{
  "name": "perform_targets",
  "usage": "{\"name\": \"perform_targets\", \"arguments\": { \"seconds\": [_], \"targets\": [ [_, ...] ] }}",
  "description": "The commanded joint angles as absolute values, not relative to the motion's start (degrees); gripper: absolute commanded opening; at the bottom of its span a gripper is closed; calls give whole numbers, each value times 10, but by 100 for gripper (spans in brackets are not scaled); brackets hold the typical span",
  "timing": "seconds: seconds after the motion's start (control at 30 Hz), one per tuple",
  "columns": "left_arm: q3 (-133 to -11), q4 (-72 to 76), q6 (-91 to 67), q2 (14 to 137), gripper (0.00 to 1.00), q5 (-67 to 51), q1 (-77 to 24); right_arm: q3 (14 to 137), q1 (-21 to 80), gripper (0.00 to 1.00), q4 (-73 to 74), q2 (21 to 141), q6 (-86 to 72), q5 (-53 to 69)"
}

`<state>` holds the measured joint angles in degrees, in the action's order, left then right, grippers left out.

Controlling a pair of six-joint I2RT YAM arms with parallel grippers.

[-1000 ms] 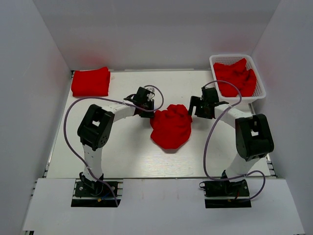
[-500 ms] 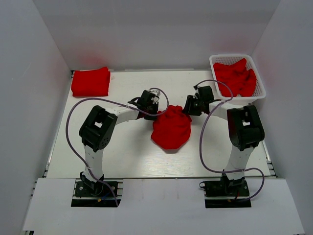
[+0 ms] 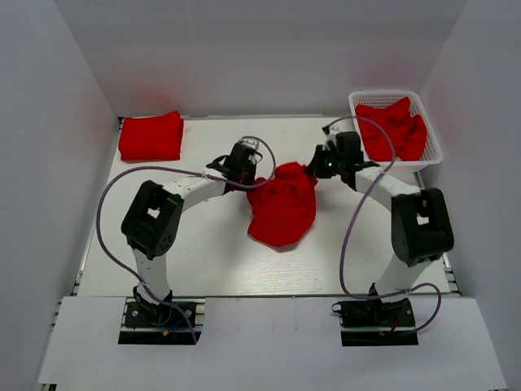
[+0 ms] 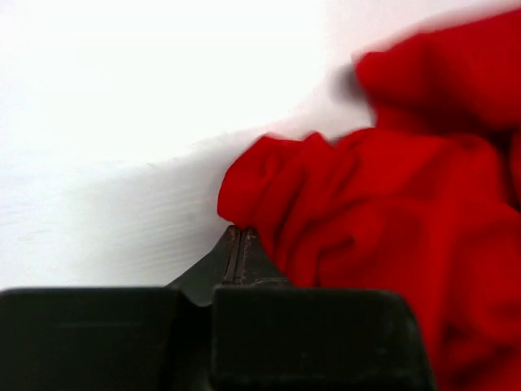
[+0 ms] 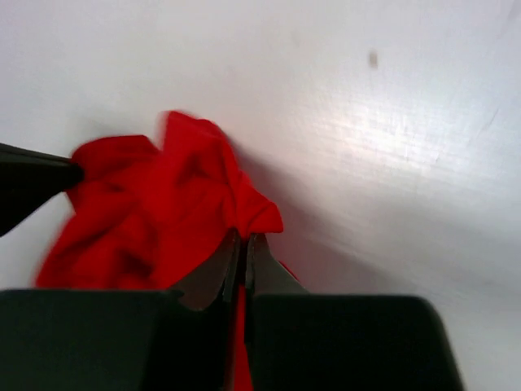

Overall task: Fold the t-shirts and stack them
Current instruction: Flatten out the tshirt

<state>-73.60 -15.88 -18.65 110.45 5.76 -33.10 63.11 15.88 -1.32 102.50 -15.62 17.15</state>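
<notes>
Both arms have shifted toward the far side, pulling the crumpled t-shirt (image 3: 282,208) with them across the worktop (image 3: 203,261) centre. Left end effector (image 4: 238,254) and right end effector (image 5: 242,254) each pinch its far edge, apparently 1 corner apiece, likely to lift and spread it flat. 1 folded t-shirt (image 3: 151,136) lies far-left as stack base

no legible txt, no labels, brands or nos. (any view), plain surfaces only

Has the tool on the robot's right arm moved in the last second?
Yes. The right tool, shut on the crumpled shirt, has shifted toward the far wall, coming closer to level with the white basket.
</notes>
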Motion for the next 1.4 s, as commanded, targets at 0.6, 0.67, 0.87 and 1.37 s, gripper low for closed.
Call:
{"name": "perform_targets", "arguments": {
  "seconds": [0.6,0.67,0.87,1.37],
  "targets": [
    [-831,-183,-85,601,0,220,-333,742,159,0,-29,531,-20,59],
    [-831,-198,-85,582,0,292,-333,743,158,0,-15,500,-8,-15],
    [-842,-238,-85,514,0,472,-333,744,157,0,-6,435,47,-166],
    [-869,-304,-137,417,0,307,-328,881,158,0,98,399,34,-48]
  ]
}}
